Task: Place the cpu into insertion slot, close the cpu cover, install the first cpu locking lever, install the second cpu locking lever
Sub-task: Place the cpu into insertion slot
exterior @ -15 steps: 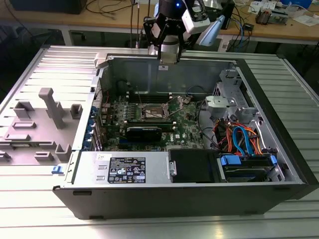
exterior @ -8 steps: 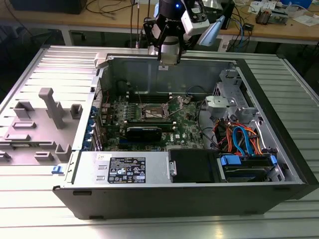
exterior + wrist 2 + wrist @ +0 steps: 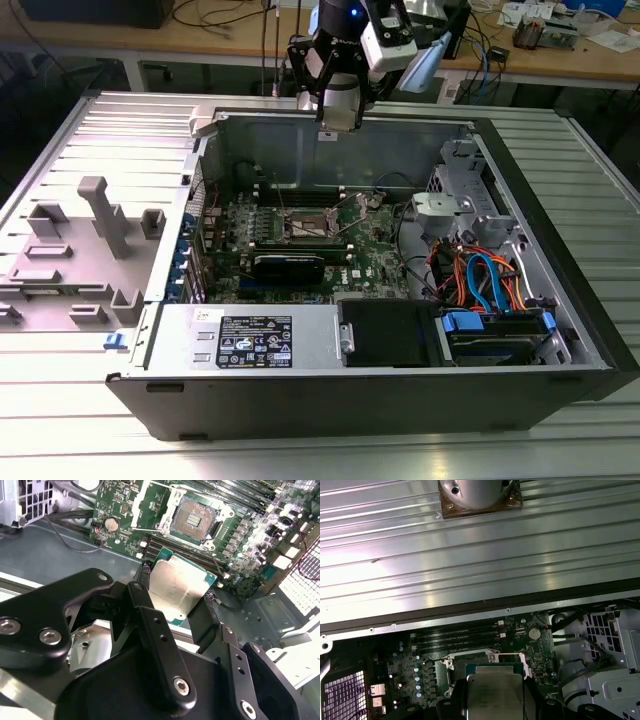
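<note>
Open computer case [image 3: 330, 150] holds green board [image 3: 240, 535]; insertion slot [image 3: 192, 517] bare, contacts exposed. Gripper [image 3: 178, 594] over far case wall, jaws narrow, clamping cpu [image 3: 175, 580].

The exterior view is looking down from some distance at the whole open computer case [image 3: 300, 400], with the arm [image 3: 340, 70] hanging at twelve o'clock. Both wrist views are looking down from close by, facing opposite ways, sharing the cpu [image 3: 177, 587] [image 3: 495, 695] and the green circuit board [image 3: 125, 515] [image 3: 405, 660].

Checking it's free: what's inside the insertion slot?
In the second wrist view the insertion slot shows bare contacts, no chip. In the first wrist view the held cpu covers much of it.
</note>
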Robot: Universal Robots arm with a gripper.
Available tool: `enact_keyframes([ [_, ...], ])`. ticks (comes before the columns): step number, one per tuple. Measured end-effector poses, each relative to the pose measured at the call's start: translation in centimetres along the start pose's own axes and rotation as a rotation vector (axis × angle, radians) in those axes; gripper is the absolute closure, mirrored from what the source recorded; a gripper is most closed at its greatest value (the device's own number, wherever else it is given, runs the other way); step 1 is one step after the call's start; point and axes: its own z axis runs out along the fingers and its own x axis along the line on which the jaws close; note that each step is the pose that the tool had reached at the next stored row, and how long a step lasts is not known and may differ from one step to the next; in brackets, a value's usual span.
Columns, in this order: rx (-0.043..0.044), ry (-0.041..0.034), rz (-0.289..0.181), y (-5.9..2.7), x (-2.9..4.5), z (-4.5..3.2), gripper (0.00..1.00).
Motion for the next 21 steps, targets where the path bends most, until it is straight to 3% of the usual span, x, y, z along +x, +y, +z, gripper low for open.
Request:
enact_keyframes([
  [21,-0.0029,-0.0132,0.156,-0.13,-0.02,0.16,0.45],
])
